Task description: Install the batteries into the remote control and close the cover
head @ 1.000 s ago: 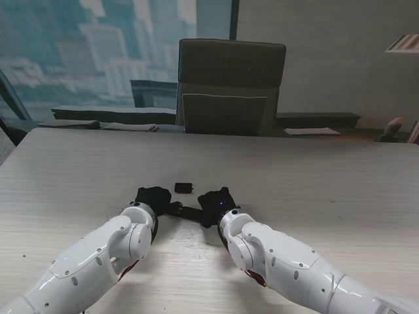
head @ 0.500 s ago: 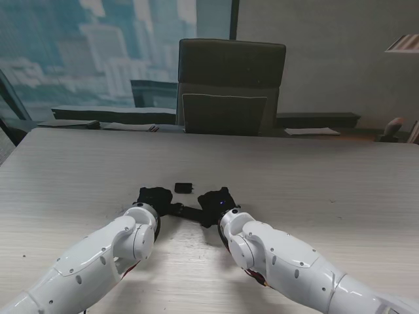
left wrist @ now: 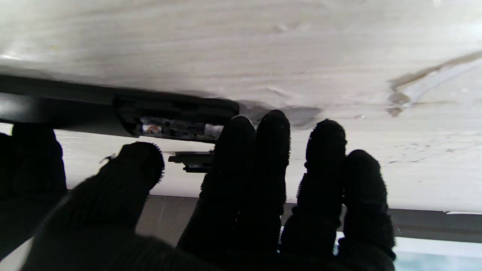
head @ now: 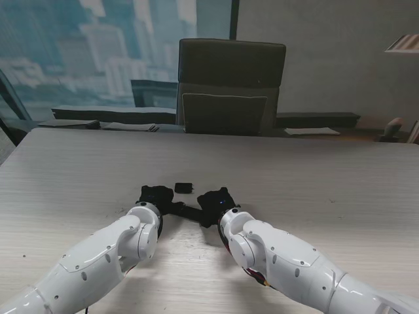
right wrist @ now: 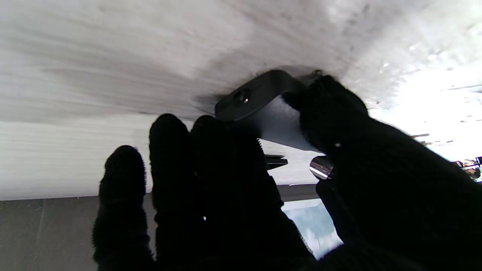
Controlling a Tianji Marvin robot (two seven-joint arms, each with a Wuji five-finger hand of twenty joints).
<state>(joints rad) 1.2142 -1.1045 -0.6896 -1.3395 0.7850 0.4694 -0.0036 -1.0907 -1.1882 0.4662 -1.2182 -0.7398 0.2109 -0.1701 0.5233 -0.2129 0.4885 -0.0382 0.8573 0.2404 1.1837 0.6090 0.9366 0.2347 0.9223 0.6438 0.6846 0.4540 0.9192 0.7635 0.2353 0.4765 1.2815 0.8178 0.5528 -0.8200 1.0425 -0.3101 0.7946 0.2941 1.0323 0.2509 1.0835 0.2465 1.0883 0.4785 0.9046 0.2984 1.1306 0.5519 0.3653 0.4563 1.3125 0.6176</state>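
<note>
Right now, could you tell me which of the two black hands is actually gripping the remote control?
The right hand: its thumb and fingers clamp one end of the remote control. The left hand only hovers beside the open battery compartment, fingers spread.

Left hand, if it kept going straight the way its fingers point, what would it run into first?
Probably the remote control: it lies just past the left hand, its battery slot uncovered. The fingers nearly reach its end, though depth is unclear. The loose cover sits farther on.

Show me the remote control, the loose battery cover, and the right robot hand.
remote control (left wrist: 113, 109), left wrist view, its long dark body.
battery cover (head: 183, 188), stand view, its top face.
right robot hand (head: 215, 203), stand view, its gloved back.
</note>
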